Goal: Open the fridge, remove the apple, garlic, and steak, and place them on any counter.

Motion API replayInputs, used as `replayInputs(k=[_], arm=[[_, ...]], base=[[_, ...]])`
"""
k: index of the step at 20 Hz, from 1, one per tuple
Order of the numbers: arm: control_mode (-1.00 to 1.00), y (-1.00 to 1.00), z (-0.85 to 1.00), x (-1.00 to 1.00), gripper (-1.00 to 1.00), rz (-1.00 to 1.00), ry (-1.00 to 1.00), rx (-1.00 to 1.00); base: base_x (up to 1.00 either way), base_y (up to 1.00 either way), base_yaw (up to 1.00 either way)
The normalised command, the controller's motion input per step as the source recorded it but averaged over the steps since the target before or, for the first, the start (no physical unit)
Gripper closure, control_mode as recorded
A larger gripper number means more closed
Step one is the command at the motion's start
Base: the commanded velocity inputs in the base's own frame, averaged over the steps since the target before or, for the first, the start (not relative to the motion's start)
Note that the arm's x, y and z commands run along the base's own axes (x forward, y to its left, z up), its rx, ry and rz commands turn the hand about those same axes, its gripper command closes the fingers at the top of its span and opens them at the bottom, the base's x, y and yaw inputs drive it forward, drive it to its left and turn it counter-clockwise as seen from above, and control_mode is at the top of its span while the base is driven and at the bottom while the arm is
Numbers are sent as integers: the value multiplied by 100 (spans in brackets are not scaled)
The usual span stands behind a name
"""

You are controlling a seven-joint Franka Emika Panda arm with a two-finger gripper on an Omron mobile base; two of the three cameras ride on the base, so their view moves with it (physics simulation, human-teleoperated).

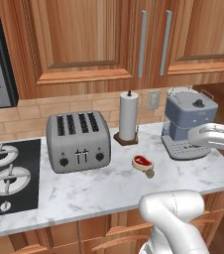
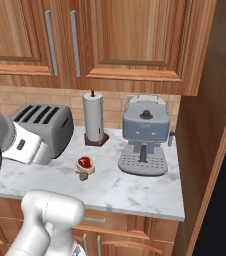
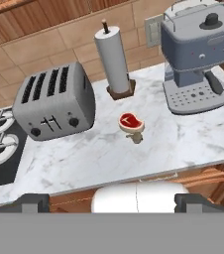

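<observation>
Nearest, the two-finger gripper point(image 3: 112, 201) hangs back from the white-grey veined marble counter point(image 1: 109, 191), its two dark tips spread wide apart and holding nothing. Out on the marble lies one flat red steak with a pale cream rim point(image 3: 131, 121), and touching its near edge sits one tiny tan garlic bulb point(image 3: 137, 138). Behind stand one silver four-slot toaster point(image 1: 78, 140), one white paper-towel roll on a brown base point(image 1: 128, 118) and one grey-blue espresso machine point(image 1: 188, 121). Two burners show on the black cooktop point(image 1: 11, 176).

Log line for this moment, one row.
steak on counter | garlic beside steak | gripper open, empty
</observation>
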Motion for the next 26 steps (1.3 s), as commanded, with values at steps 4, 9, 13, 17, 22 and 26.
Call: replayInputs(k=[4, 9, 13, 17, 22, 26], arm=[[-100, 31, 2, 0, -100, 0, -2, -2], [-100, 36, 0, 0, -100, 0, 0, -5], [-100, 26, 0, 0, -100, 0, 0, -3], [100, 0, 0, 0, -100, 0, 0, 0], [100, 0, 0, 0, -100, 0, 0, 0], [100, 0, 0, 0, -100, 0, 0, 0]], base=[[0, 0, 0], [0, 0, 0], [0, 0, 0], [0, 0, 0], [-11, 0, 0], [-57, -18, 1]])
